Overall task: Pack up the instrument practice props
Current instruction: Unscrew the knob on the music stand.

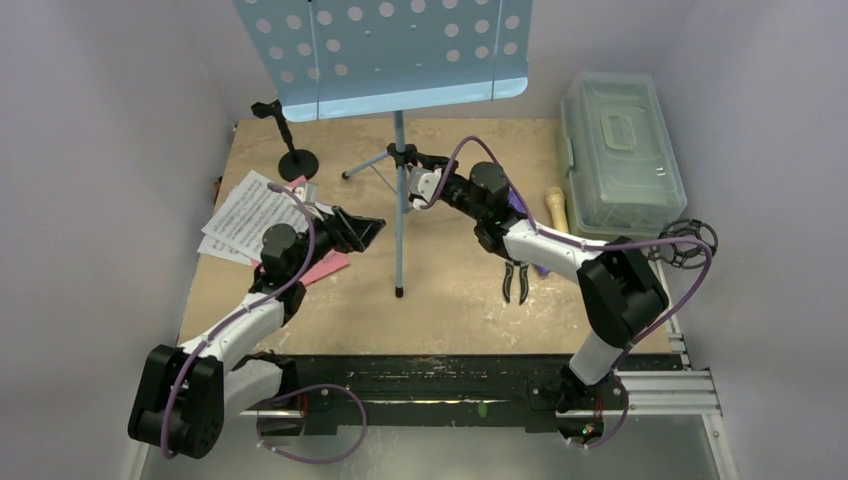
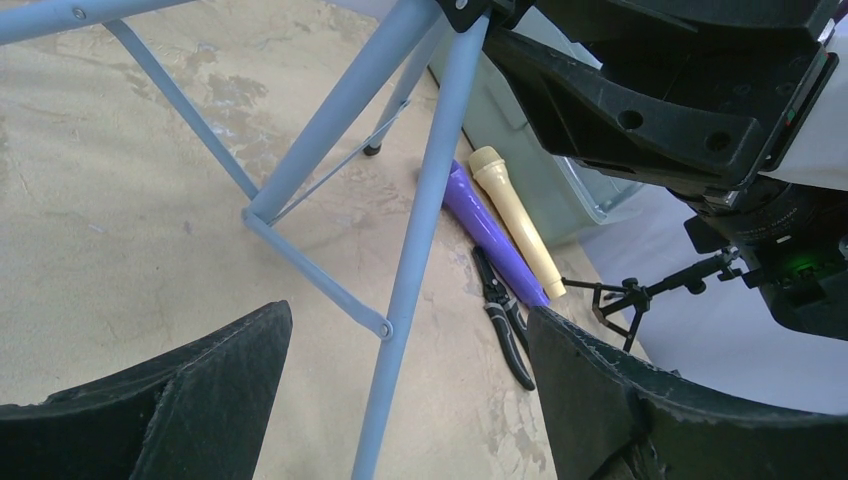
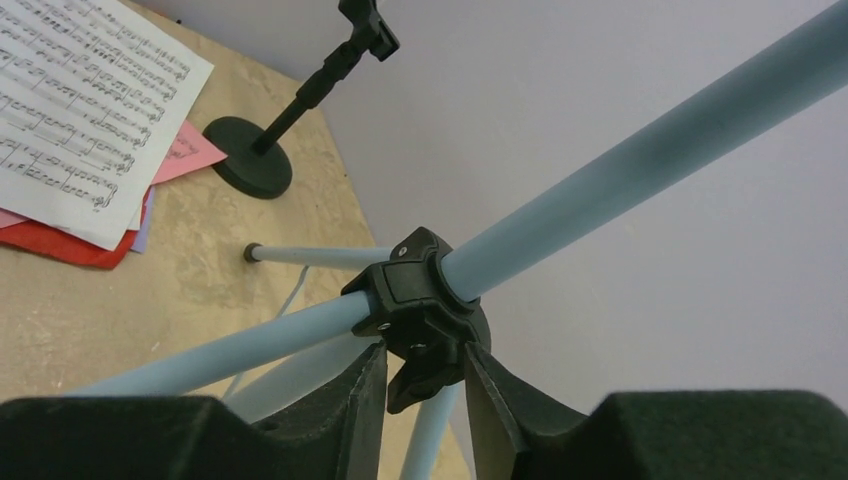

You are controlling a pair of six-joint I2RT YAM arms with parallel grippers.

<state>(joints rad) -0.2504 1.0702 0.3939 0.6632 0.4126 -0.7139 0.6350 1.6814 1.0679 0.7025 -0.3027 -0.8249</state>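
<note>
Light-blue music desk (image 1: 385, 45) stands upright on its tripod legs (image 1: 399, 260).

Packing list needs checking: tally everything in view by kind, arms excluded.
Microphones: 2 (purple mic, cream mic)
Mic stands: 2 (round-base stand, tripod)
Music stand: 1
Sheet-music pile: 1
Pliers: 1
Box: 1
Total: 8

Music desk (image 1: 380, 45) top cut off; red pgs (image 3: 60, 245) mostly under white pgs (image 3: 80, 110).
</note>
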